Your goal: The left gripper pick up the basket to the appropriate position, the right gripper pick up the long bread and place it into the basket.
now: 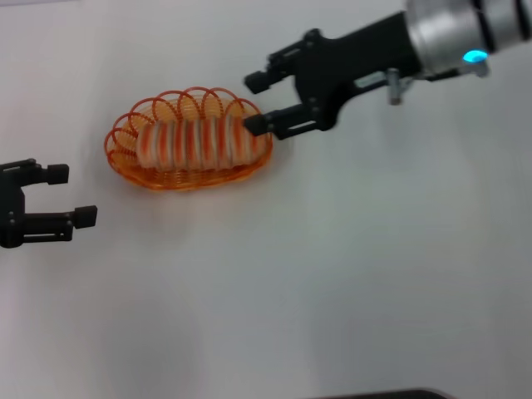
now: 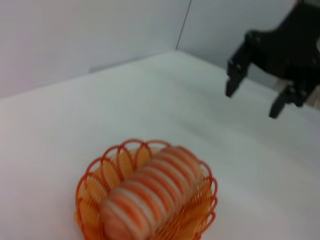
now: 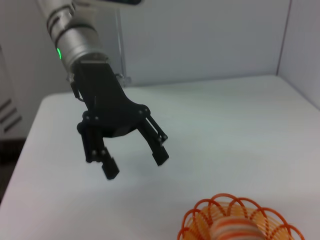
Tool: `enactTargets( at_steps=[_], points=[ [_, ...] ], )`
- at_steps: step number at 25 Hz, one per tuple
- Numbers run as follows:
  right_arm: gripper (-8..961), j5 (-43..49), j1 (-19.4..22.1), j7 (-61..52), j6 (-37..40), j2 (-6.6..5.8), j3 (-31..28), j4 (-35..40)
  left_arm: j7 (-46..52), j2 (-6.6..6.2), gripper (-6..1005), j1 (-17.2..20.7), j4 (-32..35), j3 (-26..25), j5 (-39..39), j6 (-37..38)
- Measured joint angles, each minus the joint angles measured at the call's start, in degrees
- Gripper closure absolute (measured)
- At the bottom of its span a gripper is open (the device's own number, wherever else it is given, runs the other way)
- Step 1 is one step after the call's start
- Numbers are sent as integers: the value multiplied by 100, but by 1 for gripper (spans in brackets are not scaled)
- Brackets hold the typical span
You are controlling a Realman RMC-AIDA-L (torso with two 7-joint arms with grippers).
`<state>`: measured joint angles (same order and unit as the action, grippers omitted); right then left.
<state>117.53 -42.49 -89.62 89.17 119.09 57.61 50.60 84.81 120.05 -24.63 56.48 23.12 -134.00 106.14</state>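
Two pincers, both apart, hold nothing. Long ridged cream loaf with orange stripes [image 1: 198, 141] lies lengthwise inside oval orange wire basket [image 1: 125, 160] on white surface [image 1: 332, 274]. Black right pincer [image 1: 258, 104] hovers above basket's right end, likely just released. Black left pincer [image 1: 68, 196] waits left, apart from basket.

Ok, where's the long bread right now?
In the head view the long bread lies inside the basket, left of centre on the table, with the open right gripper at its right end.

The basket [image 1: 125, 141] is glossy orange wire. The bread [image 1: 195, 141] looks like smooth, ridged plastic. The bench [image 1: 332, 274] is matt white and smooth.
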Motion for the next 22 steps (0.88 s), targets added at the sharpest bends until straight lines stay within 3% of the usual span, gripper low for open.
enactTargets(
  at_steps=[5,15,22],
  points=[
    [364,-23,642,465,556,-46,-695,4,7,-23,127,-3,-9,-111,91,127],
    [364,-26,2071,1053,1009,-109,-1534,8,-72,7,127,84,-82,-115,113,88],
    [363,-5,2545,1286,1086,-105,-1798,-17,-211,18,128,85,-349,-91,109,-261]
  ],
)
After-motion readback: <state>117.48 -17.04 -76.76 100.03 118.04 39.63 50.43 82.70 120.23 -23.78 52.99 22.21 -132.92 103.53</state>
